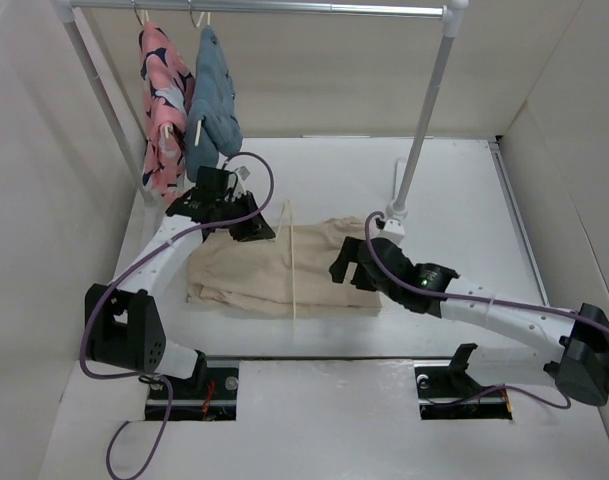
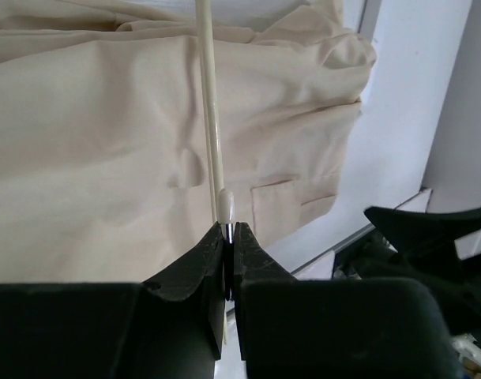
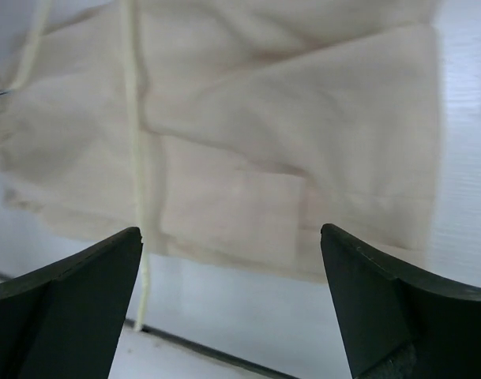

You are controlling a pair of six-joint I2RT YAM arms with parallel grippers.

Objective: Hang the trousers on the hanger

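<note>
The beige trousers [image 1: 244, 275] lie folded and wrinkled on the white table, between the two arms. The thin cream hanger [image 1: 293, 272] is held above them, one bar running from front to back. My left gripper [image 1: 252, 230] is at the trousers' far edge, shut on the hanger's slim hook. In the left wrist view [image 2: 230, 230] the closed jaws pinch the metal hook, and the hanger bar [image 2: 211, 118] runs out over the cloth [image 2: 98, 142]. My right gripper [image 1: 346, 268] hovers open and empty over the trousers' right end [image 3: 303, 118], the hanger bar [image 3: 134, 142] near its left finger.
A grey metal rail [image 1: 264, 8] spans the back, with a pink patterned garment [image 1: 162, 100] and a blue denim garment [image 1: 214, 100] hanging at its left. The rail's right post [image 1: 424, 110] stands just behind my right gripper. Walls close in both sides.
</note>
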